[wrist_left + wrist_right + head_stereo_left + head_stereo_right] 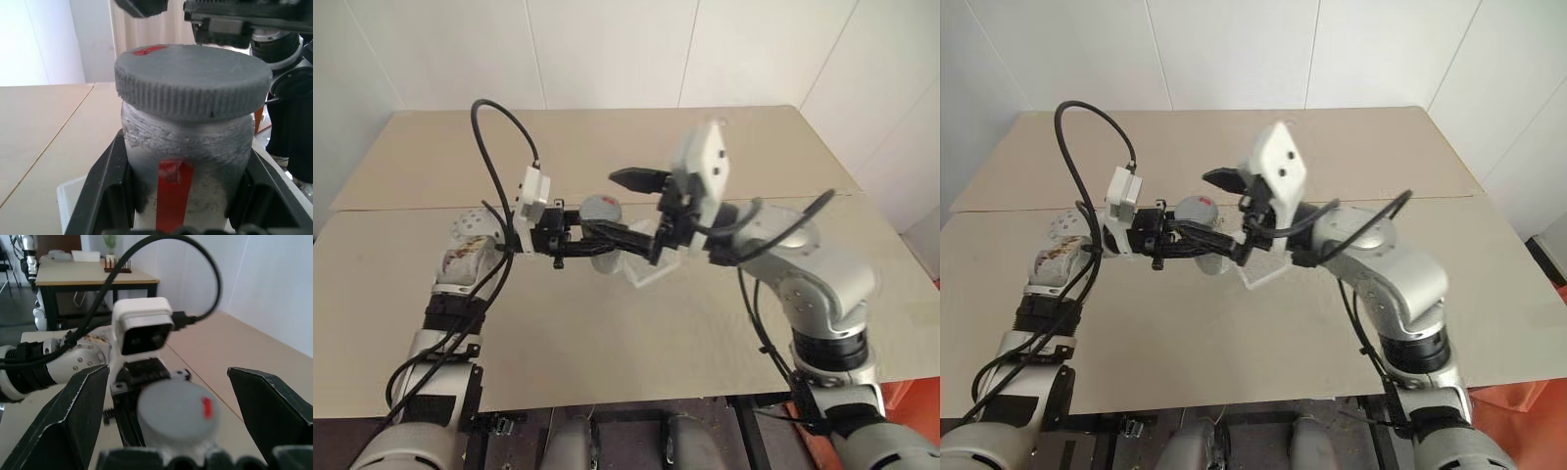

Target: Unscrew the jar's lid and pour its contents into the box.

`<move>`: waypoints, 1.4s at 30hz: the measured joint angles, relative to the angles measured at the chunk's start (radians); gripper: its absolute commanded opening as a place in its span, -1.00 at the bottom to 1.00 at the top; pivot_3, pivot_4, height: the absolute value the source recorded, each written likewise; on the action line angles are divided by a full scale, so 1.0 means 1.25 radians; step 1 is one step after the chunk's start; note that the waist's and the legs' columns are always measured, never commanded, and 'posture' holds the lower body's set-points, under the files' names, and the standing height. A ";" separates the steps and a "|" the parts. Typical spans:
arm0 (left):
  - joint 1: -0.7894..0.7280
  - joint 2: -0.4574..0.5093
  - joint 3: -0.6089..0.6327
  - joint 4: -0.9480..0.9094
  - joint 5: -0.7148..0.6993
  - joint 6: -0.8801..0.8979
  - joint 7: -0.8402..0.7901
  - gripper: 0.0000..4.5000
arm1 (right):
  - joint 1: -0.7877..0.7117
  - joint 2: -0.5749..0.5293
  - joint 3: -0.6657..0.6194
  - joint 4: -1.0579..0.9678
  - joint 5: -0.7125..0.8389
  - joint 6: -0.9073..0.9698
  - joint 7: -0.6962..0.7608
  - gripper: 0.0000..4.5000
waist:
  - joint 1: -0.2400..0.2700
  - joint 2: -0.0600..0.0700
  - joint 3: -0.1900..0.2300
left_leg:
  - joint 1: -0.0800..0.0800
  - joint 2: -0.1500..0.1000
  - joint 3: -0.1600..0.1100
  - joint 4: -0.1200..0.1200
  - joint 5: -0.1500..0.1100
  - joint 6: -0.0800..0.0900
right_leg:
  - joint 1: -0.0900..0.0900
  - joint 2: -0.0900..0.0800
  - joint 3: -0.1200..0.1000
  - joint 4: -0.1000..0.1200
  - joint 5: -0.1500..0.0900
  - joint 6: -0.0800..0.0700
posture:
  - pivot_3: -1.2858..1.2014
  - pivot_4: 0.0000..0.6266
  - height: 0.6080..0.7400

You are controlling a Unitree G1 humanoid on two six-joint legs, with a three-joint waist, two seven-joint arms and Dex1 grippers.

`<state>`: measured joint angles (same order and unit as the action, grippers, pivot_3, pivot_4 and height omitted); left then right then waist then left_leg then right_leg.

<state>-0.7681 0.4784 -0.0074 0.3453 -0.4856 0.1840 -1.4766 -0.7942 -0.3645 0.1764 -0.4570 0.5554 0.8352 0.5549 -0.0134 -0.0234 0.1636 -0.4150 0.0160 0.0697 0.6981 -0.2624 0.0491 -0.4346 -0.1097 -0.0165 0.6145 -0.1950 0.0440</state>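
Left gripper [599,238] holds jar [186,161]; lid [193,81] on.

Beige surface [607,333] spanning beneath both grippers; white wall [607,49] beyond them; second table [93,276] bearing a potted plant [111,245].

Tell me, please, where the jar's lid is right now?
The lid sits on the jar, which the left gripper holds above the middle of the table; the open right gripper is at the lid.

White panelled walls [607,49] behind beige tabletop [607,333] — 2nd desk [93,276] w/ plant [111,242] beyond.
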 measured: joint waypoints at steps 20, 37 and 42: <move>0.008 0.043 0.009 -0.002 -0.002 0.000 -0.009 -0.14 | 0.048 -0.070 -0.061 0.073 -0.016 -0.057 0.098 0.99 | 0.001 0.000 0.000 | 0.000 0.000 0.000 0.000 0.000 0.000 | 0.000 0.000 0.000 0.000 0.000 0.000 | 0.03 -0.52 1.00; 0.015 0.035 0.005 -0.006 -0.002 0.000 -0.024 -0.14 | 0.050 -0.053 -0.030 0.027 -0.007 -0.083 0.144 0.99 | -0.001 0.000 0.000 | 0.000 0.000 0.000 0.000 0.000 0.000 | 0.000 0.000 0.000 0.001 0.000 0.000 | 0.03 -0.52 1.00; 0.014 0.033 0.003 -0.006 -0.001 -0.002 -0.026 -0.14 | 0.019 -0.021 0.003 0.069 -0.037 -0.078 0.108 0.99 | 0.001 0.000 0.000 | 0.000 0.000 0.000 0.000 0.000 0.000 | 0.000 0.000 0.000 0.000 0.000 0.000 | 0.03 -0.52 1.00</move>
<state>-0.7510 0.5201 -0.0036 0.3379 -0.4868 0.1815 -1.5097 -0.7701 -0.3914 0.1807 -0.3714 0.5095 0.7377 0.6898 -0.0121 -0.0234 0.1636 -0.4151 0.0160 0.0698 0.6984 -0.2621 0.0488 -0.4349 -0.1096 -0.0164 0.6150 -0.1949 0.0441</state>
